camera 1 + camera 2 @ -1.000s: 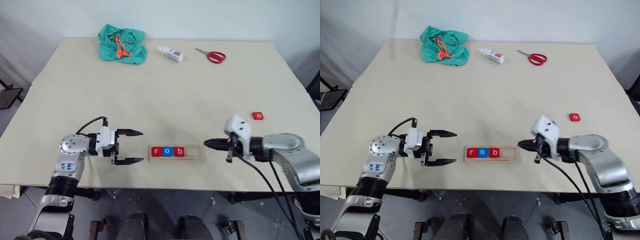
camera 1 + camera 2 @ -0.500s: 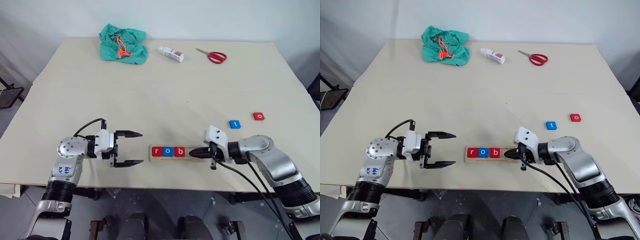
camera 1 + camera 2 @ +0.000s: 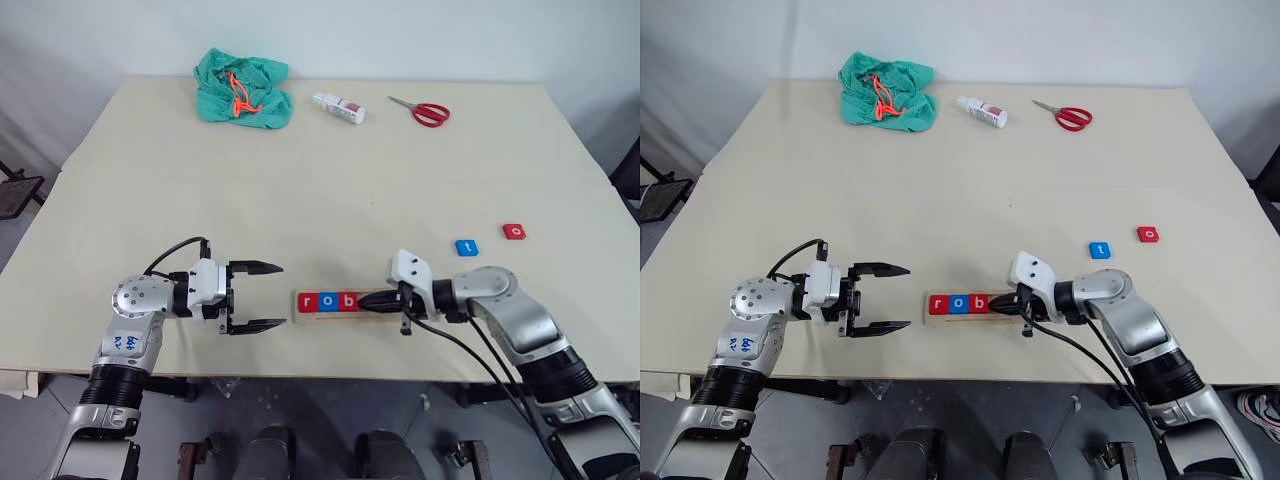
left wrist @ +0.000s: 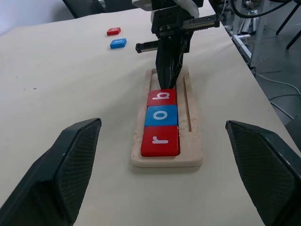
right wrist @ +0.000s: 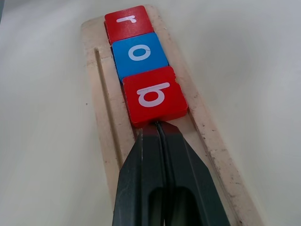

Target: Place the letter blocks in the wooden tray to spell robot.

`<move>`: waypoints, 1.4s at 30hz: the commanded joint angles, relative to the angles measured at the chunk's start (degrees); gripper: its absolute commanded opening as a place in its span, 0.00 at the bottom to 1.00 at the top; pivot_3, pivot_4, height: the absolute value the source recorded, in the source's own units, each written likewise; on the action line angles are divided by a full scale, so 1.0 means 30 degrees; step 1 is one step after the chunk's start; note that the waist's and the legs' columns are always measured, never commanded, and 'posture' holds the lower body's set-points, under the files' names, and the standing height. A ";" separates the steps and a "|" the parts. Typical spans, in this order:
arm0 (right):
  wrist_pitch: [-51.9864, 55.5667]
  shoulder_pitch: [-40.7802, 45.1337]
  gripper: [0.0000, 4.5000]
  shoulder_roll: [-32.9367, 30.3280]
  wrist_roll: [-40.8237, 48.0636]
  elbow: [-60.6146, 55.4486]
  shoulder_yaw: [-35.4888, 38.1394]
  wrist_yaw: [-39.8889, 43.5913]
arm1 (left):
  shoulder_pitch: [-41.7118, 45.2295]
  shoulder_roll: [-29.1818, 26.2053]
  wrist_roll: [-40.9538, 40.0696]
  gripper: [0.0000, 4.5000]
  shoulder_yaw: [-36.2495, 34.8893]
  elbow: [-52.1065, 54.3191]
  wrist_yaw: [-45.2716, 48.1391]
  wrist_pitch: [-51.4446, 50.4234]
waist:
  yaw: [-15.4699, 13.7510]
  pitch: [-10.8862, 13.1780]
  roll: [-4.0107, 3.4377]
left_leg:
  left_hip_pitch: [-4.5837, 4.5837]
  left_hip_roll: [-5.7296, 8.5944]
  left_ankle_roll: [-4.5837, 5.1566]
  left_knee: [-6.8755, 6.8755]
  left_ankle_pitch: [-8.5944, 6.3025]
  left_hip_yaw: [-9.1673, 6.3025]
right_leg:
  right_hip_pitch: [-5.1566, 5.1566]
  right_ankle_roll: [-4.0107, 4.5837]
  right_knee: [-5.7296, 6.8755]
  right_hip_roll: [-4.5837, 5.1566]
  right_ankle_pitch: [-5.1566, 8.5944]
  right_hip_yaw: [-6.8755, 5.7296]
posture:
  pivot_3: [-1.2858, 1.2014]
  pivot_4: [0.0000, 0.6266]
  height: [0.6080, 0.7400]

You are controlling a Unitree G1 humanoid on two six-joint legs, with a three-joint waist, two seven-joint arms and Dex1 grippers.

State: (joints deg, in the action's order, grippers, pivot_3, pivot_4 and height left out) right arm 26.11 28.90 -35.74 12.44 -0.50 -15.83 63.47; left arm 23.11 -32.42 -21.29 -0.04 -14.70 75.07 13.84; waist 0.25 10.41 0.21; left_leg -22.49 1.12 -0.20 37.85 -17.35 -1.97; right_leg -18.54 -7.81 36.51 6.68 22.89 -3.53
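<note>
Right end effector [image 5: 161, 129] is pressed together, fingers flat against each other, holding nothing, tip touching the edge of the red b block [image 5: 153, 95] inside the wooden tray [image 3: 345, 302]. It lies low over the tray's bare right part, so in the head views that part is mostly hidden under the black fingers. Left end effector [image 3: 262, 296] is spread wide, level, pointing right at the tray's left end, just apart from it, nothing between its fingers [image 4: 49, 176].

The tray lies near the front edge of the bench [image 3: 300, 190], long axis running left to right, between the two end effectors. Seated in it from the left end: red r block [image 4: 160, 140], blue o block [image 4: 161, 115], then the b block, all touching in a row. Letters read upright from the robot's side.

Left wrist view shows a groove along the tray beside the blocks and the bare slots past b; head views are too small for that. Right wrist view cuts the tray's near end off behind the fingers.

Blue t block [image 3: 467, 247] and red o block [image 3: 514, 231] lie loose on the bench to the right, well apart from the tray.

Far edge of the bench: green cloth [image 3: 243, 88] with an orange cord, small white bottle [image 3: 339, 107], red scissors [image 3: 423, 110].
</note>
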 commanded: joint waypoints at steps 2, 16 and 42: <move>0.0301 -0.0106 0.00 -0.0926 -0.0055 -0.0659 0.1115 -0.0303 | 0.0499 0.0083 -0.0111 1.00 -0.0172 -0.0262 0.0011 0.0214 | -0.0042 0.0000 0.0000 | -0.0001 0.0008 0.0001 0.0004 0.0000 0.0001 | 0.0001 0.0000 0.0000 0.0006 0.0000 0.0003 | 0.52 0.24 1.00; 0.2919 -0.5458 0.63 -0.2004 0.2742 -0.5192 1.0791 -0.5406 | 0.1167 0.0688 -0.0225 1.00 0.0217 -0.1186 0.0892 0.0313 | -0.0108 0.0001 0.0002 | -0.0034 0.0025 0.0002 -0.0002 0.0000 -0.0014 | 0.0003 0.0000 -0.0008 0.0019 0.0000 -0.0025 | 0.52 0.24 1.00; 0.0998 -1.0161 0.99 -0.0865 0.2309 -0.4069 1.5397 -1.0845 | 0.2000 0.1192 0.0020 1.00 0.0318 -0.2271 0.1452 0.0527 | -0.0078 0.0000 -0.0001 | 0.0028 0.0017 0.0009 -0.0039 0.0005 0.0061 | 0.0020 0.0000 -0.0005 0.0008 0.0000 0.0057 | 0.52 0.24 1.00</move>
State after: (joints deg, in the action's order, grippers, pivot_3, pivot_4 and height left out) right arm 30.11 -1.99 -37.30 19.13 -12.40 29.08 31.28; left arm 28.96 -28.92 -21.17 1.19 -22.20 79.49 14.62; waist 0.02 10.41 0.21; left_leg -22.40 1.17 -0.17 37.74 -17.33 -1.79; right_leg -18.48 -7.81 36.50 6.70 22.89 -3.36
